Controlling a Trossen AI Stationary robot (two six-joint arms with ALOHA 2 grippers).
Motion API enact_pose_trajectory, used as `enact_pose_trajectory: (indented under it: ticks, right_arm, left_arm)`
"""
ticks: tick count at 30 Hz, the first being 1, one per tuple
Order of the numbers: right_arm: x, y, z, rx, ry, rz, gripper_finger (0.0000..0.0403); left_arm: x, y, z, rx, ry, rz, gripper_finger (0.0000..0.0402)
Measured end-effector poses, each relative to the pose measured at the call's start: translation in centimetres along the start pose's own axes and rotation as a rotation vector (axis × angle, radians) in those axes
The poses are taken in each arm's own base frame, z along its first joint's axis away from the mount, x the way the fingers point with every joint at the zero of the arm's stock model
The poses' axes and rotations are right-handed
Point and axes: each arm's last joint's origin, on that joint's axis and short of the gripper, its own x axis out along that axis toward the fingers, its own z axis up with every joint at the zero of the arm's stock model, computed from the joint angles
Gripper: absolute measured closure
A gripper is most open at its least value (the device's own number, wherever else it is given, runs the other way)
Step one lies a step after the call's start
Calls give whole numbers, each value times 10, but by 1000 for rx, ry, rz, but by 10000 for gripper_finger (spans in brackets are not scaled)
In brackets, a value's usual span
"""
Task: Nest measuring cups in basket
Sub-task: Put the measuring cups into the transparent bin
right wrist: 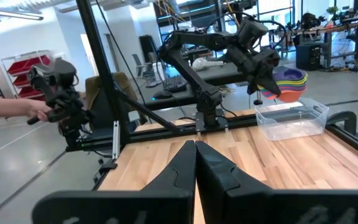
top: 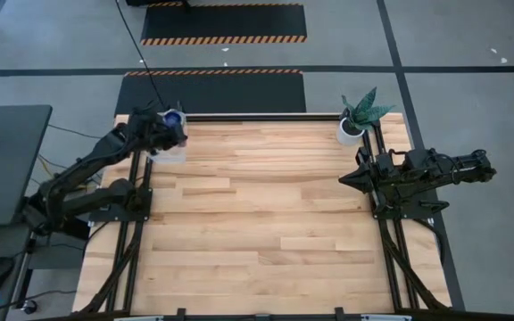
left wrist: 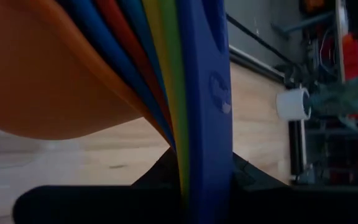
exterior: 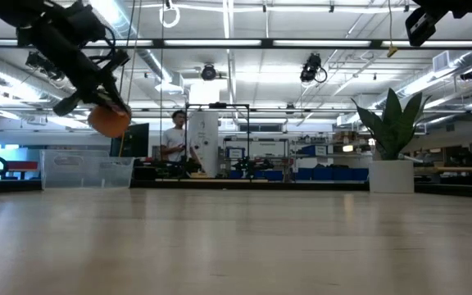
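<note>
A nested stack of measuring cups (right wrist: 286,83), with an orange bowl (left wrist: 48,74) outermost and blue, red, yellow and green ones inside it, hangs at the table's far left corner. It is just above the clear basket (right wrist: 291,119), which stands on the wood there (top: 169,150). My left gripper (right wrist: 260,76) is shut on the stack. In the low view the orange cup (exterior: 109,121) is above the basket's rim (exterior: 87,170). My right gripper (top: 343,179) waits shut over the table's right side, holding nothing. My left gripper pinches the stacked flat handles (left wrist: 194,168) of the nested cups between its two fingers, the dark blue handle on one side. The fingers slant downward along the handles. The stack is lifted clear, with the bowls out past the fingertips above the basket.
A white pot with a green plant (top: 353,125) stands at the far right corner. Bare wood (top: 257,223) fills the middle and near part of the table. People are in the room beyond: one is standing (exterior: 173,141), and a hand (right wrist: 17,109) is on a device.
</note>
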Motion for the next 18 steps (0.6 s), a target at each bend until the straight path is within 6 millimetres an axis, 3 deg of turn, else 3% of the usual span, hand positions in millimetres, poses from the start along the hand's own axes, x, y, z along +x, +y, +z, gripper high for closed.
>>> enact_pose_trajectory:
  ticks: [11, 18]
  right_arm:
    - [0, -3, 0, 0, -15, -87, 387]
    - [0, -4, 1, -1, -23, -127, 387]
  left_arm:
    - [-1, 28, 21, -37, -66, 89, 356]
    - [20, 41, 27, 6, 29, 177, 356]
